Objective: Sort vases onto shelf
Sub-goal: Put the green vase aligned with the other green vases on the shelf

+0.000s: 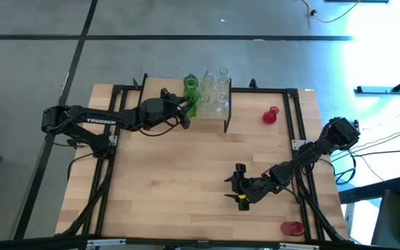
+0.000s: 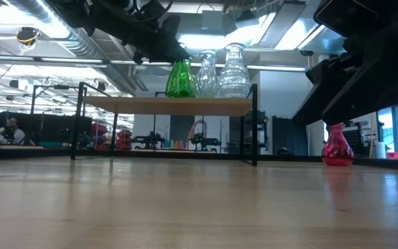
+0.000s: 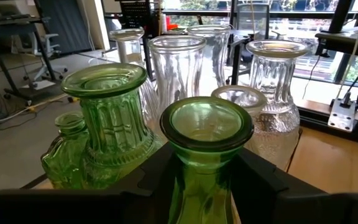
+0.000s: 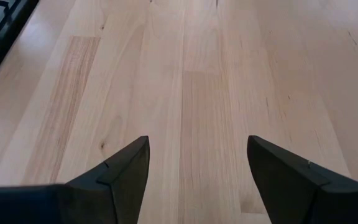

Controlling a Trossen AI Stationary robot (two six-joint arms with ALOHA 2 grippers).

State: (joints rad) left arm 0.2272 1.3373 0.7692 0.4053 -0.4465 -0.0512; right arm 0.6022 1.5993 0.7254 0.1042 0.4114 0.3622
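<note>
While low view hides grip, left tool (image 3: 204, 186) clasps green vase (image 3: 205, 134); right tool (image 4: 194, 168) wide.

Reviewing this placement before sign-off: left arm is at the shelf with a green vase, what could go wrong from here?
1. The left gripper holds a green vase by its neck, tight against the other green vases and clear vases; a sideways release could knock them.
2. The cluster crowds one end of the shelf; a nudge may push glass off the edge.
</note>
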